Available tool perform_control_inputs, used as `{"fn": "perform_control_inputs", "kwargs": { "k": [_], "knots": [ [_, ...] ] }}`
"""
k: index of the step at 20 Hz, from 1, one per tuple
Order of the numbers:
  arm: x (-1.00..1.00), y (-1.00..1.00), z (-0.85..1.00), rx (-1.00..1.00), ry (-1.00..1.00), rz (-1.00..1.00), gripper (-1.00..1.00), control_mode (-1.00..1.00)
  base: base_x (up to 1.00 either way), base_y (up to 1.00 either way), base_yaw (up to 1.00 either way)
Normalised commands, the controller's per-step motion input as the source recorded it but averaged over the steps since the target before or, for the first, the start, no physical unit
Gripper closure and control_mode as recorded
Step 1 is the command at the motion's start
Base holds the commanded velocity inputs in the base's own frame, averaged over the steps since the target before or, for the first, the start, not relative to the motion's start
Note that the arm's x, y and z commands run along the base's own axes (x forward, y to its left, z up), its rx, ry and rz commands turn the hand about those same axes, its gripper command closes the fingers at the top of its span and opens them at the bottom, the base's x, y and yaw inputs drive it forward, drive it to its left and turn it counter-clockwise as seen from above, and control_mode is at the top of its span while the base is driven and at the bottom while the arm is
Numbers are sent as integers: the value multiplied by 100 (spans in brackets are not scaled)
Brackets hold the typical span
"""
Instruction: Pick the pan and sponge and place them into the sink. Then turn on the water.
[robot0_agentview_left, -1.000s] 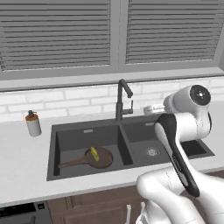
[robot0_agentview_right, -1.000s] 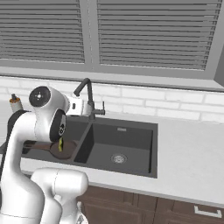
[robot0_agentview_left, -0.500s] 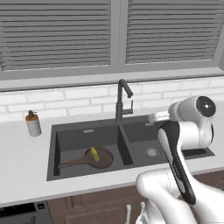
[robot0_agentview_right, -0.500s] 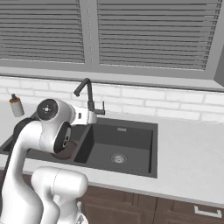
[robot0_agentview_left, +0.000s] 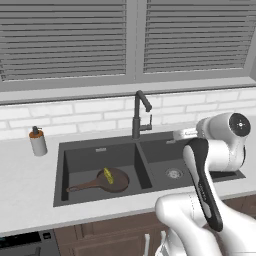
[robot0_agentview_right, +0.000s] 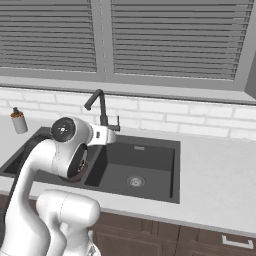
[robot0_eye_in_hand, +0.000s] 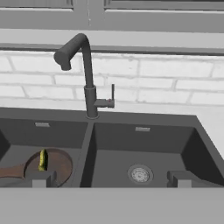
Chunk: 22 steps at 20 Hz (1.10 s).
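Dark brown round frying pan (robot0_agentview_left: 111, 180) with small yellow sponge (robot0_agentview_left: 107, 175) lies in your dark grey double-basin sink's (robot0_agentview_left: 95, 199) left basin; claw (robot0_eye_in_hand: 111, 179) fingers apart, empty.

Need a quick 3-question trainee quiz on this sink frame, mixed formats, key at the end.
1. True or false: the pan lies in the left basin of the sink.
2. Where is the sponge? A) on the counter B) in the pan C) in the right basin
3. Fill in: no stream runs from the faucet, so the water is ____.

Key:
1. True.
2. B; it lies in the pan, also seen in the hand view.
3. Off; the end effector is open, with the side lever ahead of it in the hand view.
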Motion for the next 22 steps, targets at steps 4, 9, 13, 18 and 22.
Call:
{"fn": "perform_control_inputs", "kwargs": {
  "k": [4, 9, 13, 18, 22],
  "knots": [
    [18, -4, -2, 1, -1, 0, -100, -100, 0, 0, 0],
    [33, 0, 0, 0, 0, 0, -100, -100, 0, 0, 0],
    [48, 0, 0, 0, 0, 0, -100, -100, 0, 0, 0],
    [50, 0, -8, 0, -3, 0, -100, -100, 0, 0, 0],
    [26, 0, -11, 0, -7, 2, -100, -100, 0, 0, 0]
  ]
}}
